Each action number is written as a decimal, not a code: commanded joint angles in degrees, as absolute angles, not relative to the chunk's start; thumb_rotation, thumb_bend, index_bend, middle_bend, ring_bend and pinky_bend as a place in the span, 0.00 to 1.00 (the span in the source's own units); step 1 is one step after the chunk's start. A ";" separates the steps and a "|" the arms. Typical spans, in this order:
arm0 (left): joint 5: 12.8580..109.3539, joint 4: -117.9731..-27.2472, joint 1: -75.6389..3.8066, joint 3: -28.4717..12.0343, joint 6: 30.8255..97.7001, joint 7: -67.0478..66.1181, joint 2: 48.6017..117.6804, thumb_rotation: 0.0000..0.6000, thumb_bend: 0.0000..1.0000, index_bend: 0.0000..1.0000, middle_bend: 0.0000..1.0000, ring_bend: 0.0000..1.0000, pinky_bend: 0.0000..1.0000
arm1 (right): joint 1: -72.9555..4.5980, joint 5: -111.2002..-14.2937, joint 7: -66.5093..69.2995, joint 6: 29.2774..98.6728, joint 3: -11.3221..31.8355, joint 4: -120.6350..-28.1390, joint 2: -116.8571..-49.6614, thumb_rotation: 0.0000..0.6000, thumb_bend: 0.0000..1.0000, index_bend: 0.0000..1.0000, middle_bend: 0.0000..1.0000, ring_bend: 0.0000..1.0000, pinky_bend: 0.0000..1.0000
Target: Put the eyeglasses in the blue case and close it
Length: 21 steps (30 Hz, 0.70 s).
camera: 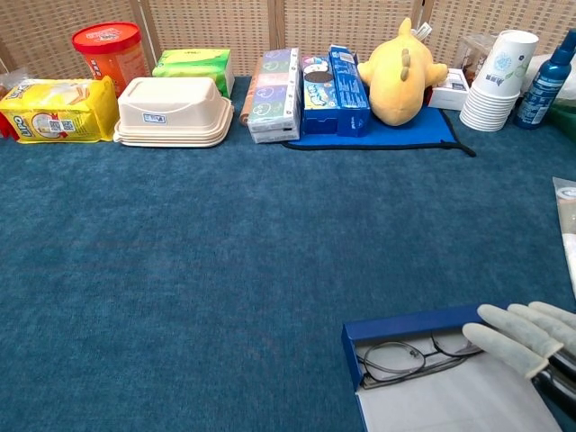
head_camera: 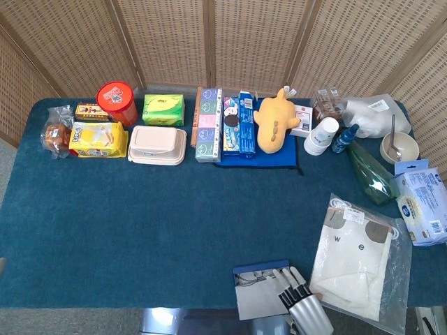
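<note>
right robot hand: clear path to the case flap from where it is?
Probably yes. The right robot hand already lies over the right end of the open blue case, above the eyeglasses. Nothing stands between it and the grey flap.

right hand (camera: 526, 337) covering eyeglasses' (camera: 405, 358) right lens, case (camera: 405, 326) cut off below

Deep teal carpet-textured surface (camera: 225, 270). Open blue case (camera: 414, 326), pale grey inside. Thin dark-framed eyeglasses (camera: 405, 358). Pale greenish-white gloved right hand (camera: 522, 337). Yellow plush toy (camera: 400, 76), orange spots. Red-lidded orange tub (camera: 108, 49). Tan woven screen (head_camera: 223, 42).
</note>
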<state>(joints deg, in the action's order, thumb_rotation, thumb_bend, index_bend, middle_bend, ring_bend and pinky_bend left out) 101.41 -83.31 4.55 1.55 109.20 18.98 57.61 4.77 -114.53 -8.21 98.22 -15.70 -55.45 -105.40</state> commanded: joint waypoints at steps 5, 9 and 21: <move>101.16 -82.90 4.64 1.45 109.23 19.35 57.72 1.00 0.31 0.05 0.06 0.00 0.00 | 3.95 -115.69 -9.45 98.15 -15.88 -58.70 -105.16 1.00 0.16 0.00 0.00 0.00 0.00; 100.69 -82.30 4.79 1.39 109.14 19.93 58.02 1.00 0.31 0.05 0.06 0.00 0.00 | 3.18 -115.60 -10.78 96.73 -15.45 -61.27 -104.93 1.00 0.16 0.00 0.00 0.00 0.00; 99.10 -79.93 4.72 1.18 107.84 21.66 59.33 1.00 0.31 0.05 0.06 0.00 0.00 | 0.25 -114.30 -13.00 92.87 -13.13 -68.45 -103.18 1.00 0.18 0.07 0.00 0.00 0.02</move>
<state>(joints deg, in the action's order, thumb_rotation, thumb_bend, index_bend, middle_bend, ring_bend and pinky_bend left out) 99.13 -79.96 4.74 1.20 107.87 21.61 59.29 0.56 -114.39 -12.96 93.14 -13.31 -68.05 -103.38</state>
